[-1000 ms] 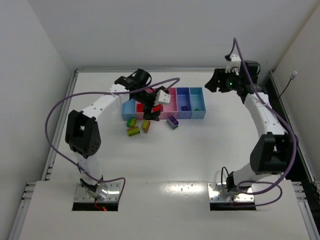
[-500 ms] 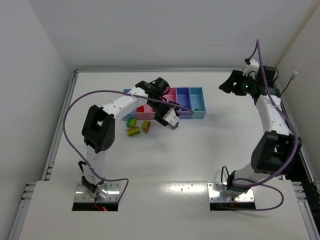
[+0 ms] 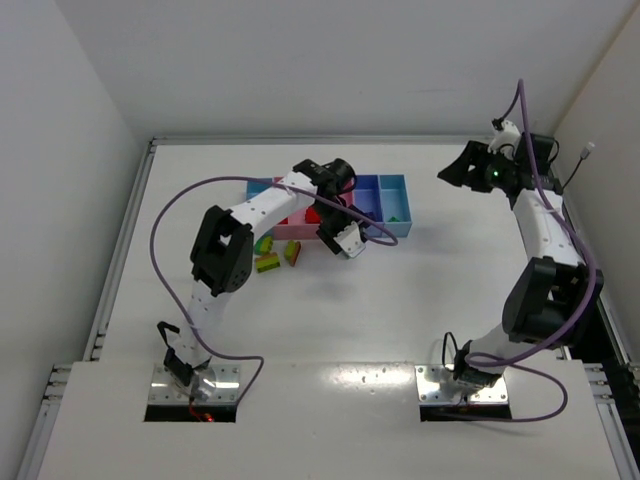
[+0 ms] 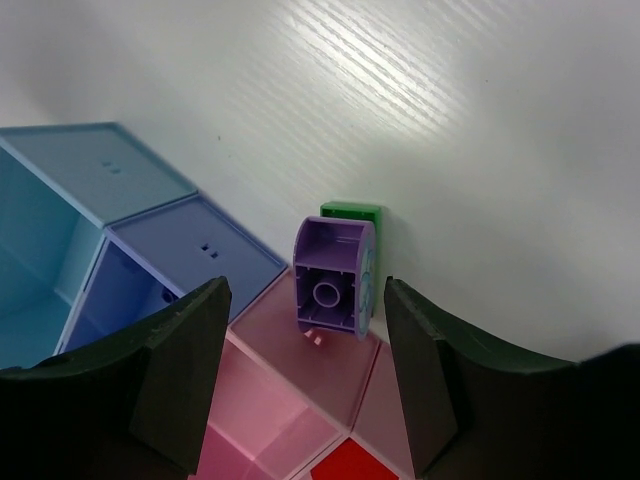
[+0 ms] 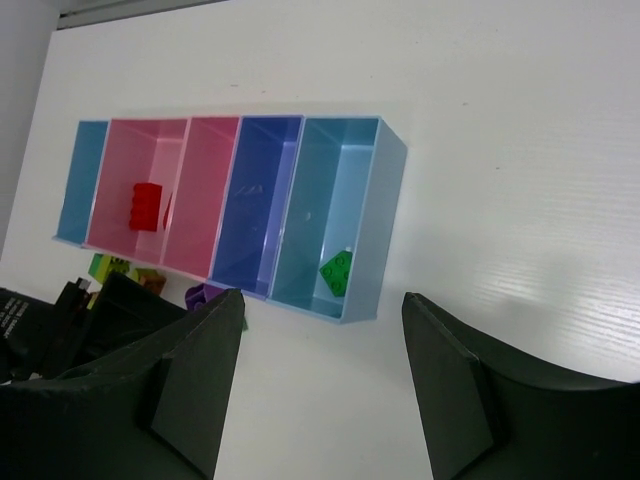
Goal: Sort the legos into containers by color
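My left gripper (image 3: 345,240) (image 4: 305,375) is open and empty. It hangs over a purple lego (image 4: 335,278) lying on its side on the table, at the front edge of the narrow pink tray (image 4: 330,350). A green lego (image 4: 352,212) lies just under the purple one. My right gripper (image 3: 463,168) (image 5: 320,385) is open and empty, high at the far right. A red lego (image 5: 146,206) sits in the wide pink tray (image 5: 130,150). Another green lego (image 5: 335,272) sits in the blue tray (image 5: 345,170). The periwinkle tray (image 5: 262,190) holds a dark purple lego.
Yellow-green and orange legos (image 3: 267,262) lie on the table just in front of the trays' left end. The light blue tray (image 5: 78,180) is at that end. White walls close in the table on the left, back and right.
My left arm has swung right, from above the pink trays down to the purple lego in front of them. My right gripper has moved further right.
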Controlling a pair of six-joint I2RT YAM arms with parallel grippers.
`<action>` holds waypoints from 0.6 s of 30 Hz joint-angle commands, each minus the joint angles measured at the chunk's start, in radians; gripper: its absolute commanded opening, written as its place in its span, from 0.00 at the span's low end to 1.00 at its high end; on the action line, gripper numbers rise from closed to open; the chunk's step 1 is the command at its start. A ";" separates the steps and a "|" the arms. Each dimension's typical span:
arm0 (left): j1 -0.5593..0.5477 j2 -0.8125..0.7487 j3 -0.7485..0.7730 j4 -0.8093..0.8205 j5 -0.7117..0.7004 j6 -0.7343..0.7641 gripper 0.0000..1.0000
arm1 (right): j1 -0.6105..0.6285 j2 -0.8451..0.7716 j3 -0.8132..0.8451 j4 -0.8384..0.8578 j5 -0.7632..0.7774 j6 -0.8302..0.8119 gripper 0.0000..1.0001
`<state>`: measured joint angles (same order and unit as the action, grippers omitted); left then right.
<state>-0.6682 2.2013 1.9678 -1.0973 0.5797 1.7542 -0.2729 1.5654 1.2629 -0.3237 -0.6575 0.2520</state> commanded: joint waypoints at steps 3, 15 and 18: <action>-0.007 0.031 0.066 -0.062 0.002 0.074 0.69 | -0.008 0.007 -0.017 0.054 -0.037 0.023 0.67; -0.016 0.107 0.120 -0.076 -0.020 0.056 0.69 | -0.017 0.036 -0.017 0.063 -0.057 0.032 0.67; -0.016 0.117 0.131 -0.076 -0.030 0.047 0.69 | -0.017 0.036 -0.017 0.063 -0.057 0.032 0.67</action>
<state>-0.6693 2.2978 2.0640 -1.1545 0.5354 1.7817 -0.2859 1.6001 1.2480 -0.3138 -0.6903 0.2703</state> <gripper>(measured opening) 0.689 0.668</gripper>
